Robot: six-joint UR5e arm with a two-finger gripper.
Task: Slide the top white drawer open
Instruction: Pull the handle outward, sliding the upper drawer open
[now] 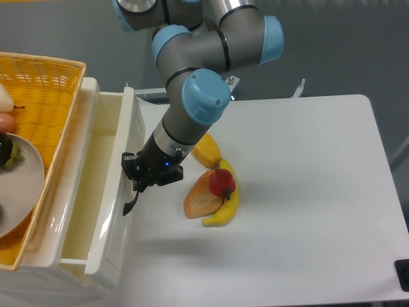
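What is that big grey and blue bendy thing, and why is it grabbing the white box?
That is a robot arm, seen by one camera looking down at a table. At its tip is a black gripper, like two fingers, pinching the black handle of the top white drawer. The drawer is pulled part way out and looks empty inside. On top of the cabinet sits a yellow woven basket holding a plate. On the table lie toy fruits, among them a banana and a red apple.

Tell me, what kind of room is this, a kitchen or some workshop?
Most likely a robotics lab set up as a mock kitchen. An industrial arm's gripper is at the handle of the top white drawer, a cluster of fruit lies on a plain white table, and the backdrop is bare grey.
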